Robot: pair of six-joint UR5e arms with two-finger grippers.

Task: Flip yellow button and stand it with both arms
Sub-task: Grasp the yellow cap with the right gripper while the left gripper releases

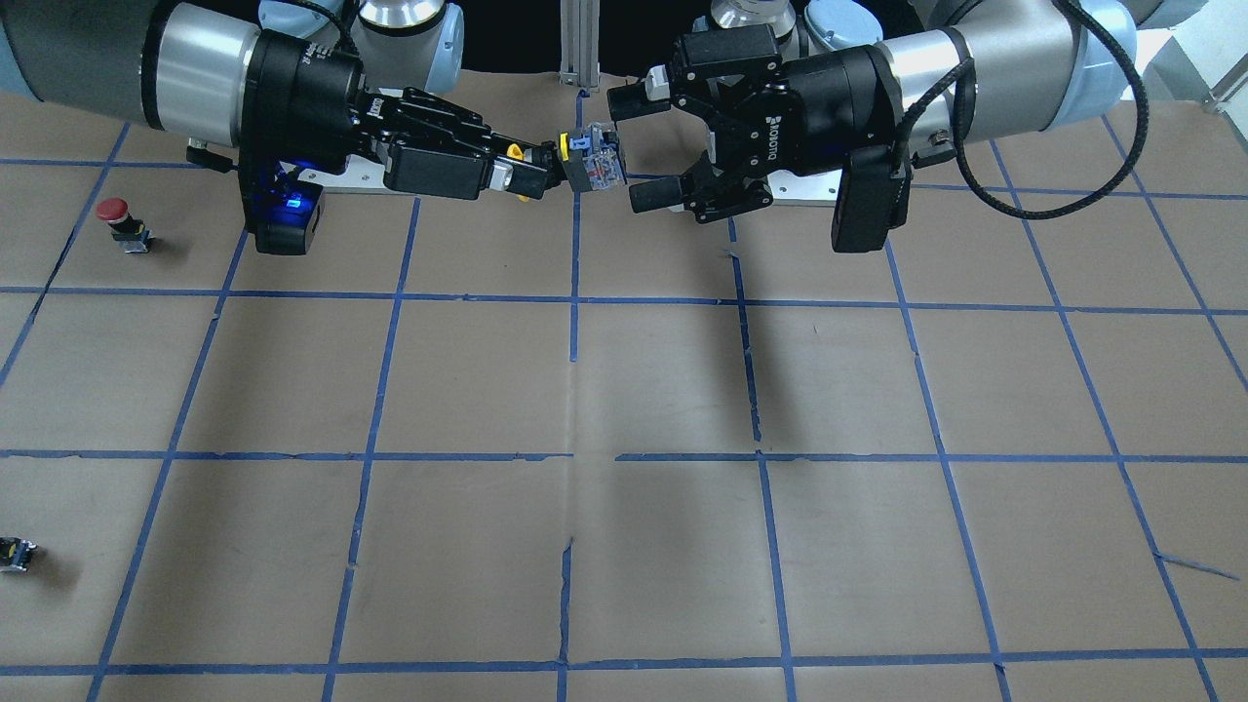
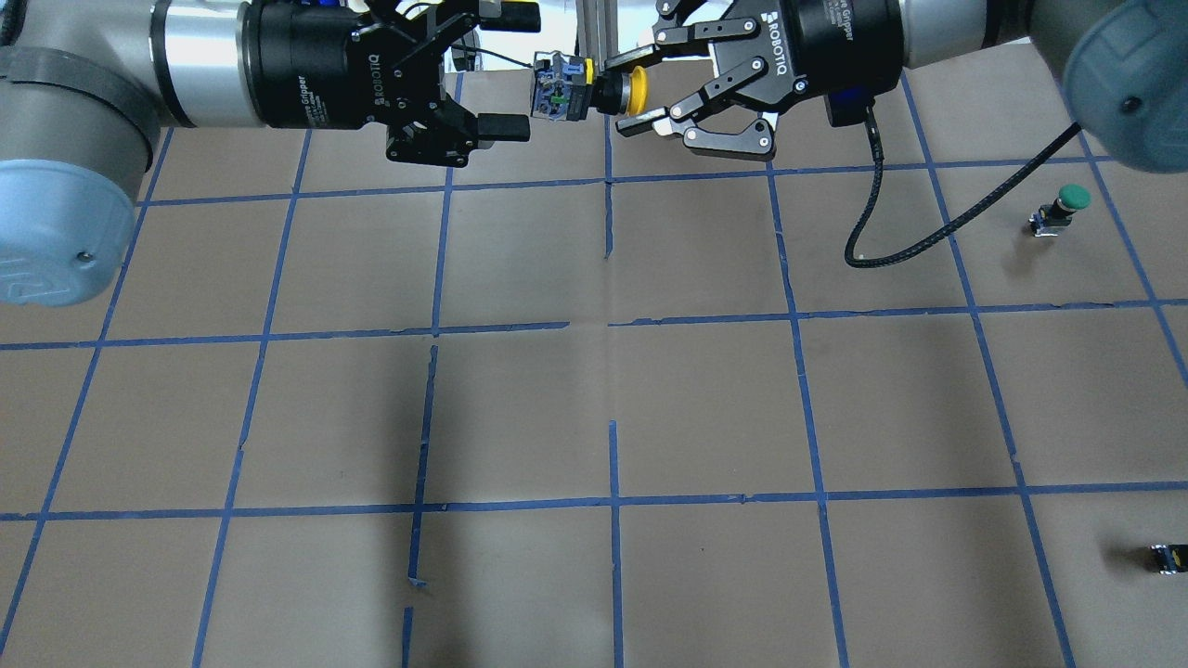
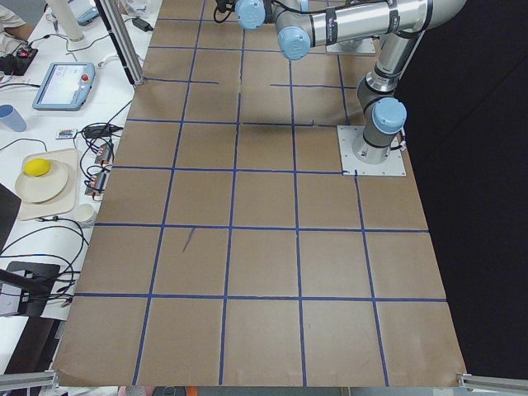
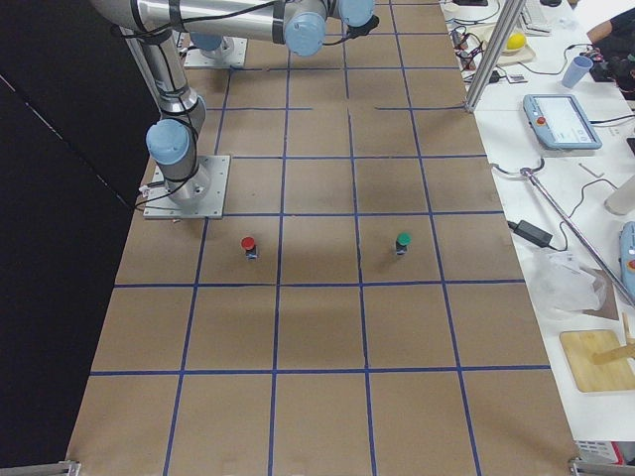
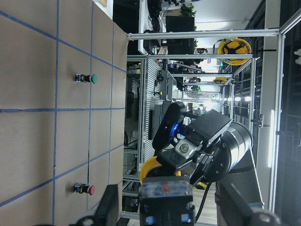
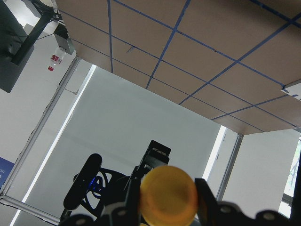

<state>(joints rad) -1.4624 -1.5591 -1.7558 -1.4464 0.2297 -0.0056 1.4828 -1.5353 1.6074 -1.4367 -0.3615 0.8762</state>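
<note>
The yellow button [image 2: 560,88] is held in the air at the far middle of the table, lying sideways. Its yellow cap [image 2: 637,91] points toward the right arm and its blocky body [image 1: 595,161] toward the left arm. My right gripper [image 2: 620,96] is shut on the button at the cap end; the cap shows between its fingers in the right wrist view [image 6: 168,195]. My left gripper [image 2: 524,71] is open, its fingers above and below the button body without touching it. The body sits between them in the left wrist view [image 5: 164,202].
A red-capped button [image 1: 115,219] stands on the table on the robot's right. A green-capped button [image 2: 1063,206] stands further out on that side. Blue tape lines grid the brown table.
</note>
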